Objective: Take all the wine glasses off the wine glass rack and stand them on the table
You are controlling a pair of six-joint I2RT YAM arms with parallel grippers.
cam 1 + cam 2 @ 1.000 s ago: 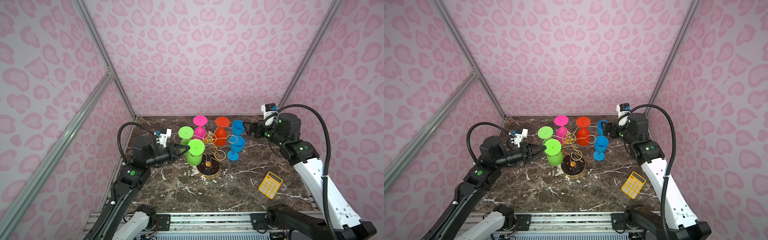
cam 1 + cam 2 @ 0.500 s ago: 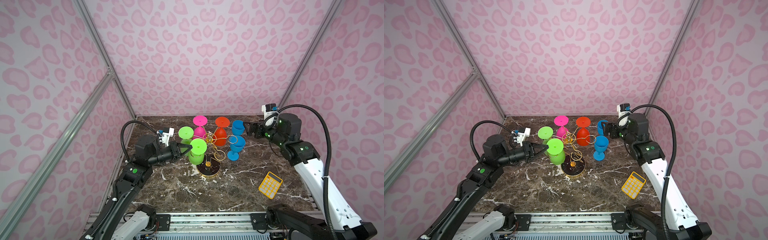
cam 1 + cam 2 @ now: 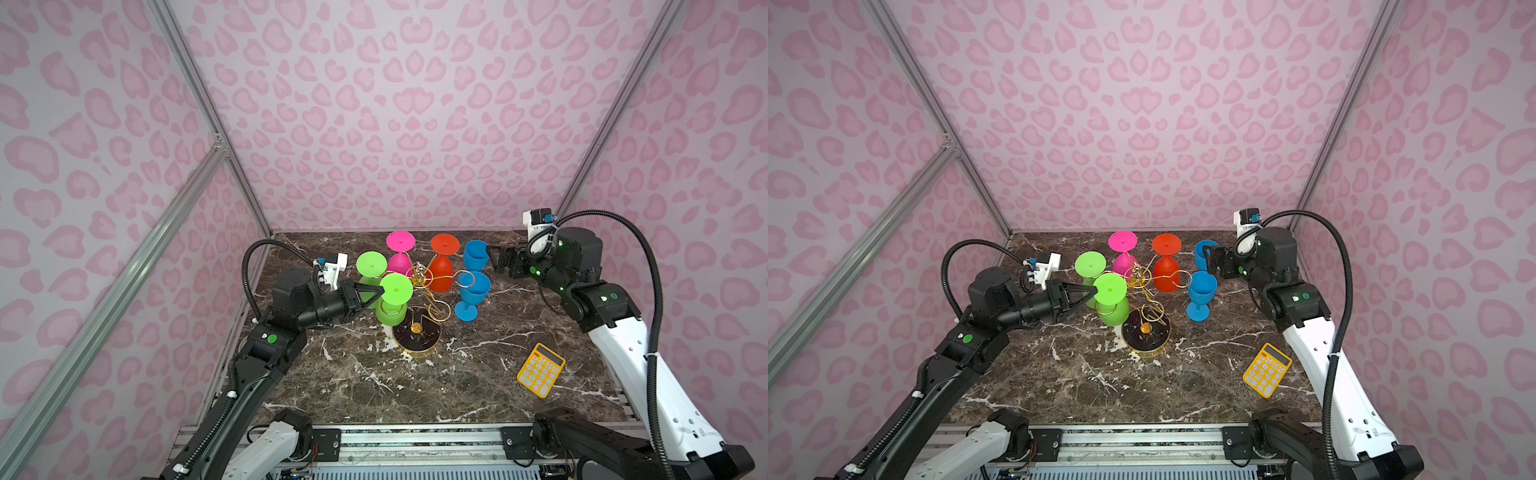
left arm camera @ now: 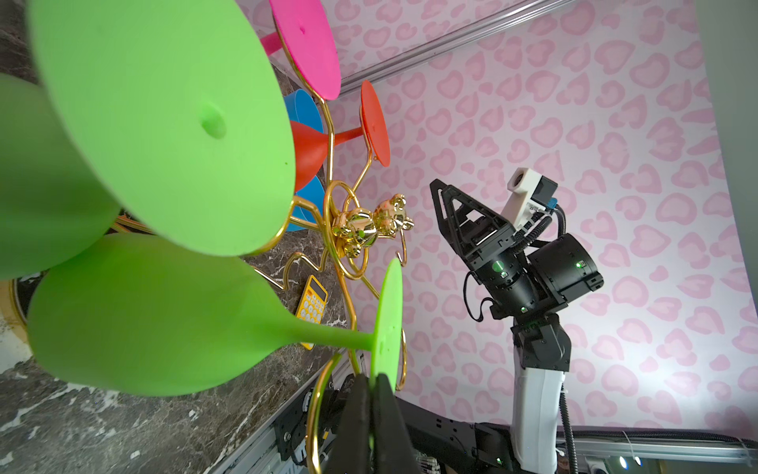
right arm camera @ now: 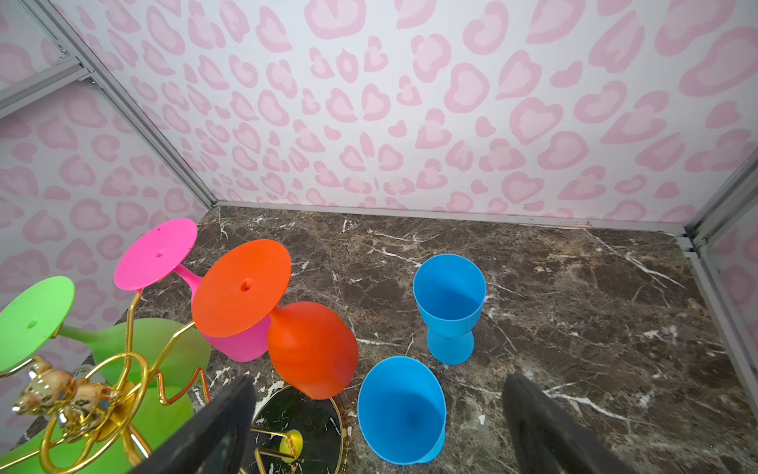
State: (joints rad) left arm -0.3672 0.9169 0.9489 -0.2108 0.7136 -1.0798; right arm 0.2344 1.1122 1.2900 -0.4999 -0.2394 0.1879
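Observation:
The gold wire wine glass rack (image 3: 424,337) (image 3: 1148,334) stands mid-table on its round black base. Several wine glasses hang upside down from its arms. The nearest is a green wine glass (image 3: 390,313) (image 4: 143,307). Its stem sits in a gold loop, with its flat foot (image 3: 1109,288) on top. My left gripper (image 3: 380,292) (image 4: 375,383) is shut on the rim of that foot, reaching in from the left. My right gripper (image 3: 493,259) (image 5: 379,379) hangs open at the right of the rack, holding nothing, above two blue glasses.
A second green glass (image 3: 371,264), a pink glass (image 3: 400,241) and a red glass (image 3: 444,244) also hang on the rack. Two blue glasses (image 3: 475,253) (image 3: 473,291) stand upright on the marble. A yellow calculator (image 3: 540,370) lies front right. Pink walls close three sides.
My left arm has edged slightly right, and the green glass's foot has shifted a little with it. The right arm has not moved.

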